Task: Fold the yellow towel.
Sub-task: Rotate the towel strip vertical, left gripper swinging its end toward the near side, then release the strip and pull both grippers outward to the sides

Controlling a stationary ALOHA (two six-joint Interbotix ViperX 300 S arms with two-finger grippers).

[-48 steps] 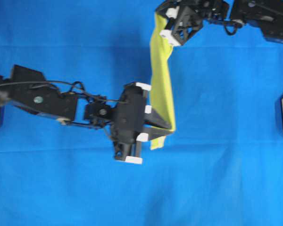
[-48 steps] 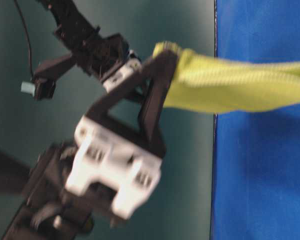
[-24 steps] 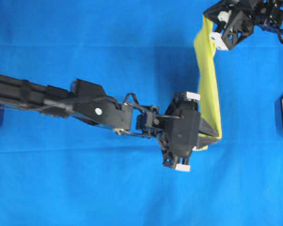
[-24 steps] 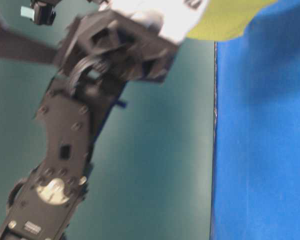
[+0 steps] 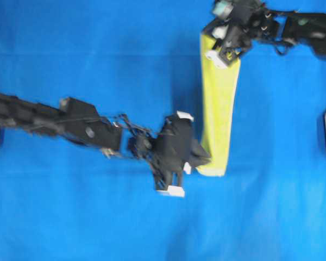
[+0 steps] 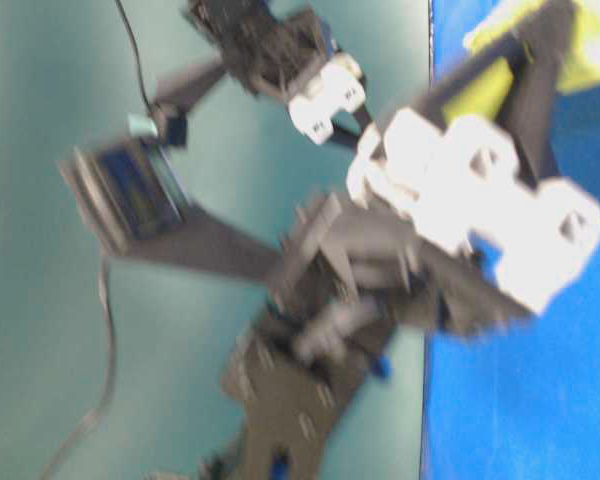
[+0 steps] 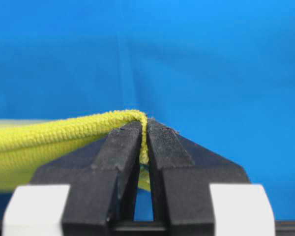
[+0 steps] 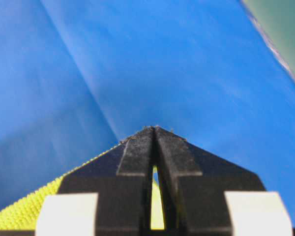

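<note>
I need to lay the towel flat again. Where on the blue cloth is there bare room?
Bare blue cloth lies above the left arm, below it along the bottom edge, and right of the yellow towel. It is crowded where the left pincer and right pincer grip the towel's ends.

My left arm reaches in from the cloth's left edge, its left gripper [image 5: 202,161] pinched closed near the middle. My right gripper [image 5: 221,54], also clamped, sits by the far edge.
</note>
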